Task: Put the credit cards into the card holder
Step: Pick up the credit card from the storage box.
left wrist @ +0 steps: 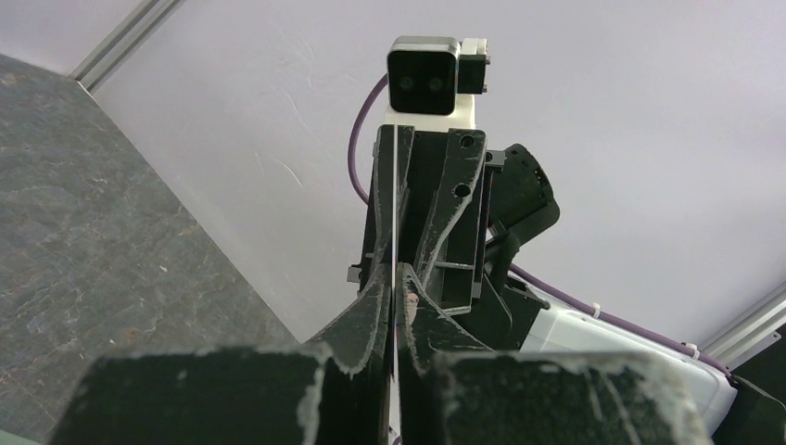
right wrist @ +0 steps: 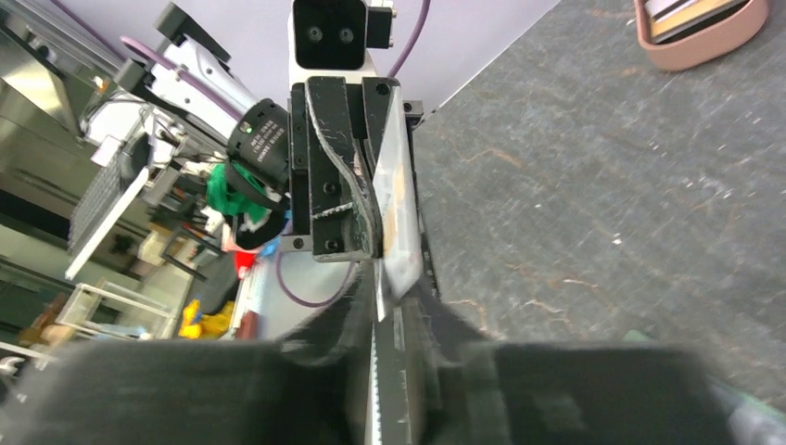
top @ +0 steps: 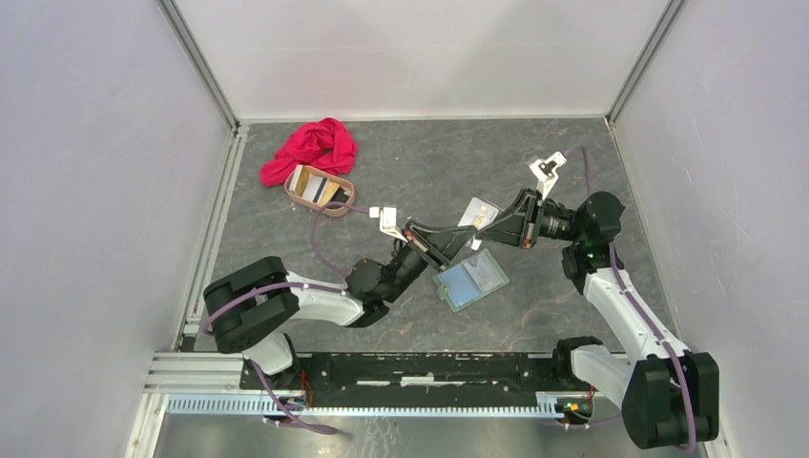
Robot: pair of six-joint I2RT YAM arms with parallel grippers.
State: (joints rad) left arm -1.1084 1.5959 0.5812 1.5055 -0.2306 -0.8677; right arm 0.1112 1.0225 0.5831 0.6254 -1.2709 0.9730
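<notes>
We note, from the left, spare credit cards [top: 316,187] in the pinkish tray [top: 336,208], the left gripper [top: 456,239] pinched tight on a silvery-white card [top: 480,212] in mid-air, the open card holder [top: 470,283] flat on the table [top: 429,162] beneath, and the right gripper [top: 496,226] with its fingers narrow about that card, grip not discernible.

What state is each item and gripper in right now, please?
Sage-green folding card holder: lying open.
Silvery-white plastic card: held in the air.
Left gripper: shut on card.
Right gripper: at card, grip unclear.
Pinkish-tan oval tray: holds more cards.
Red cloth: crumpled.
</notes>
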